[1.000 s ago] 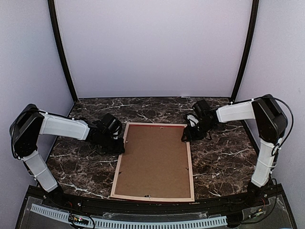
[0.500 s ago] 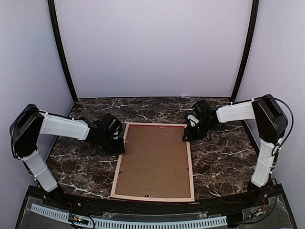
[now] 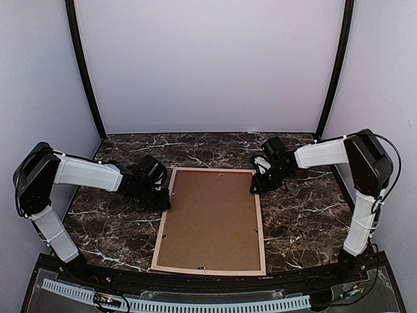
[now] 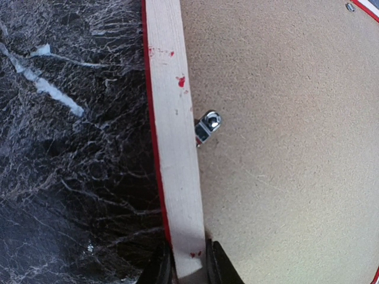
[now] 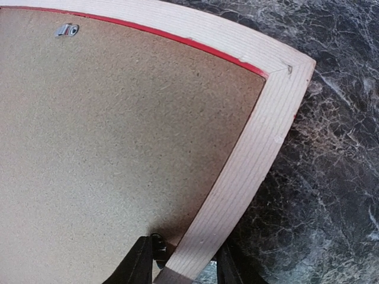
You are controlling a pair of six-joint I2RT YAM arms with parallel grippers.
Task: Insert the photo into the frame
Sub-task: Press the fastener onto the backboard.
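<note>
**Position of the work.** The frame (image 3: 260,218) lies flat and face down on the surface (image 3: 306,215), midway between my two arms. Its pale wood back is up, with only a thin red line showing at the edges. Its long axis runs from the near edge toward the far wall. A brown backing board (image 3: 212,218) fills the opening. The photo is not visible in any view, and I cannot tell whether it sits under the board.

**Left end effector** (image 4: 189,266). It is clamped across the left long rail, one finger on the outer edge and one on the inner edge, both tight against the wood. A metal retaining tab (image 4: 207,125) lies just ahead along the rail, its end over the board.

**Right end effector** (image 5: 180,260). It straddles the right long rail just short of the far right corner. The outer finger sits at the rail edge. The inner finger stands slightly off the wood over the board, so I read these jaws as not yet gripping.

**Governing relation.** In the wrist views, the left rail runs nearly straight ahead from its end effector, while the right rail slants up and to the right from its own. Neither arm is nearer, since both are at the frame, on opposite long sides toward its far end.

**Count.** One frame, one backing board, two end effectors, no photo in view. Several small tabs are visible, but I cannot tell their exact number.
</note>
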